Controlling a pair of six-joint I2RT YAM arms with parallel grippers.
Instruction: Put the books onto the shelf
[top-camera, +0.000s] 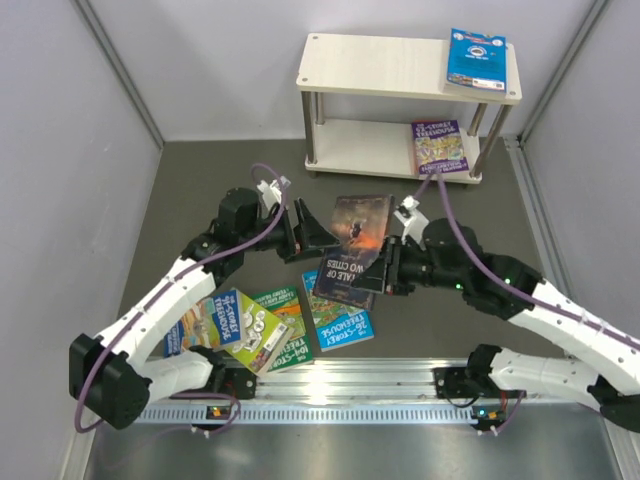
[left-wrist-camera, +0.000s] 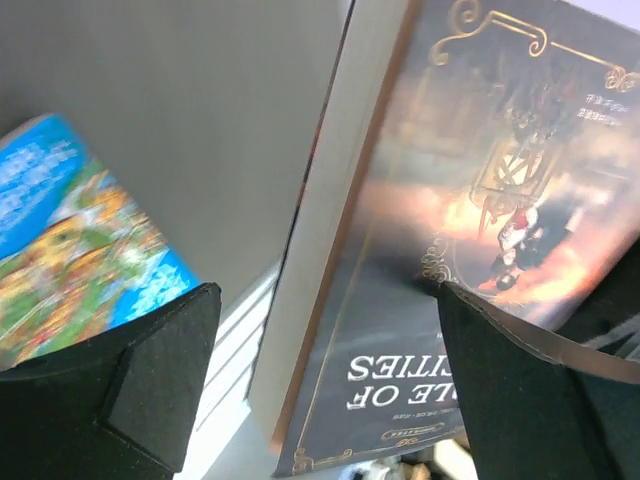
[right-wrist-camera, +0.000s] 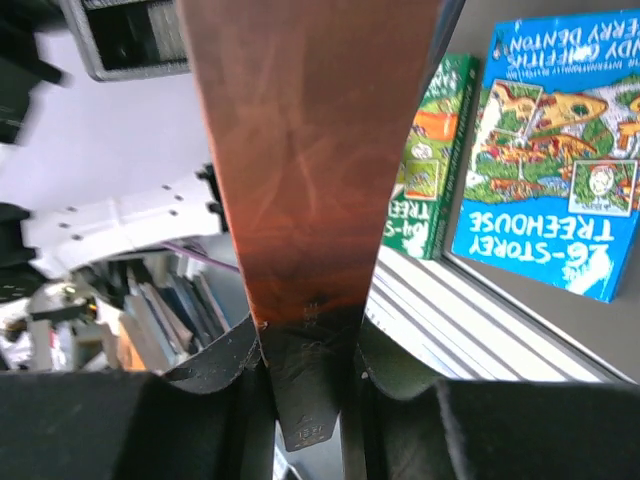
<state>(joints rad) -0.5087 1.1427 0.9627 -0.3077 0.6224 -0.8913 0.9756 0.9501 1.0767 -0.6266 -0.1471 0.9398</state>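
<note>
A dark brownish book (top-camera: 360, 225) titled "Tale of Two Cities" is held tilted above the table, in front of the shelf (top-camera: 390, 65). My right gripper (top-camera: 385, 265) is shut on its lower right edge; in the right wrist view the reddish cover (right-wrist-camera: 310, 150) runs up from my clamped gripper (right-wrist-camera: 310, 350). My left gripper (top-camera: 318, 238) stands wide open at the book's left edge. In the left wrist view the cover (left-wrist-camera: 450, 200) fills the space beyond my open gripper (left-wrist-camera: 325, 330), untouched. A blue book (top-camera: 477, 60) lies on the top board and a purple one (top-camera: 439, 146) on the lower board.
Several bright books lie on the dark table near the left arm: a green one (top-camera: 240, 325), another green one (top-camera: 285, 335), a blue one (top-camera: 340, 320) and a blue one (top-camera: 185, 335). A metal rail (top-camera: 340, 385) runs along the near edge. Grey walls close in both sides.
</note>
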